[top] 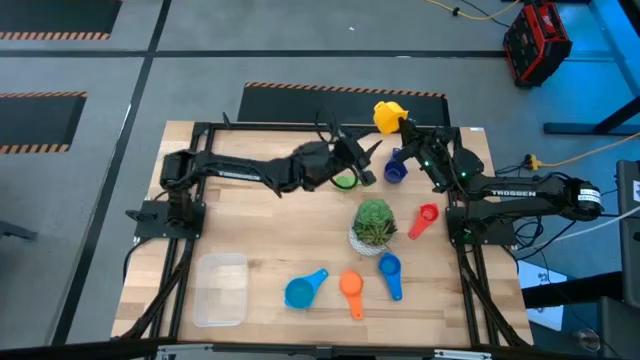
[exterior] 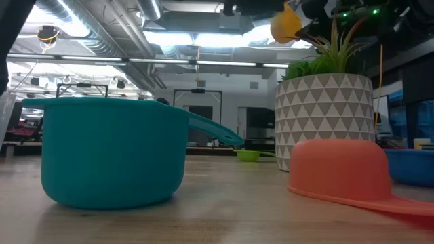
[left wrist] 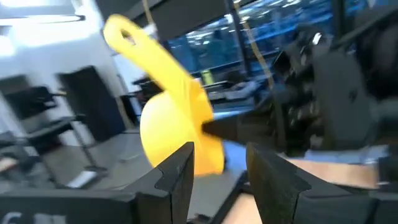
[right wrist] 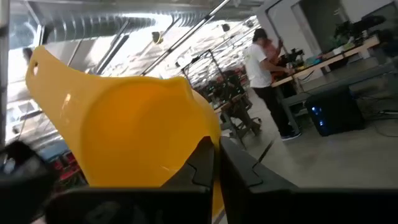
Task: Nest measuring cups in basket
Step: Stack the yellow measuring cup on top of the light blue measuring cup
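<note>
Right tool (top: 404,124) pinches the rim of the yellow measuring cup (top: 388,115), held in the air at the upper middle of the high view, above the far edge of the table (top: 250,230); the right wrist view shows its fingers pressed together on the cup's wall. Left tool (top: 362,158) hangs just left of and below it in that view, fingers spread and empty, above a green cup (top: 345,181) lying on the table, pointing toward the yellow cup.

The basket (top: 220,288) sits at the lower left of the high view, well apart from the held cup and on the left arm's side. A large blue cup (top: 304,288), an orange cup (top: 351,288) and a smaller blue cup (top: 389,272) lie along the lower middle, a red cup (top: 424,218) to the right, and a dark blue cup (top: 395,170) just beside the right arm. A potted plant (top: 374,225) stands between them.

In the left wrist view the yellow cup's handle slants up and away from its bowl. Since the basket lies diagonally across the table from the cup, the left arm looks nearer to it, so a handover seems the likely step.
</note>
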### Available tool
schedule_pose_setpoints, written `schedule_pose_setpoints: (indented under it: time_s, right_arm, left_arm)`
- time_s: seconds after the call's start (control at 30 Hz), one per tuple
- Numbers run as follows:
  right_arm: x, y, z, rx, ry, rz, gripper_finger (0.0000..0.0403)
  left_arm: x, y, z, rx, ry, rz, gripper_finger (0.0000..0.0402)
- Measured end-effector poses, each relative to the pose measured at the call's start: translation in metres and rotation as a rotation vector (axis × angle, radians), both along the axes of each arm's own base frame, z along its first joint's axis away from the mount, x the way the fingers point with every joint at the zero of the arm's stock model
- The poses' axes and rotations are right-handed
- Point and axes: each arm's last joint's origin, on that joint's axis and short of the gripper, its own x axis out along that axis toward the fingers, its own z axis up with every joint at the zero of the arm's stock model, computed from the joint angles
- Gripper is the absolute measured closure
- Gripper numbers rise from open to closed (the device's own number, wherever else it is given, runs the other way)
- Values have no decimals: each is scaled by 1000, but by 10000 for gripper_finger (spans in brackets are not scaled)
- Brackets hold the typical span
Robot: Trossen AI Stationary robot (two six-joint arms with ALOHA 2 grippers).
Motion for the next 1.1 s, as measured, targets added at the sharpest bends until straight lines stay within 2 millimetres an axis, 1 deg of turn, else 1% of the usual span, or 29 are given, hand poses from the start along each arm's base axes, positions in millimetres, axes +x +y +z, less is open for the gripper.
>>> schedule_pose_setpoints:
  time_s: [0.17,0.33,0.73,0.93,1.1]
  right_arm:
    - [0,0,0,-4,6,-8,390]
    - [2,-1,-1,-58,80,-35,391]
    - [1,-1,1,-167,190,-92,392]
    - [2,0,2,-213,246,-107,392]
    - [2,0,2,-225,251,-96,392]
  left_arm:
    - [12,0,-15,47,-56,55,263]
    - [17,9,-25,42,-90,72,263]
    - [13,26,-20,29,-143,143,263]
    - [13,32,-19,56,-148,61,263]
    - [12,39,-19,61,-149,62,263]
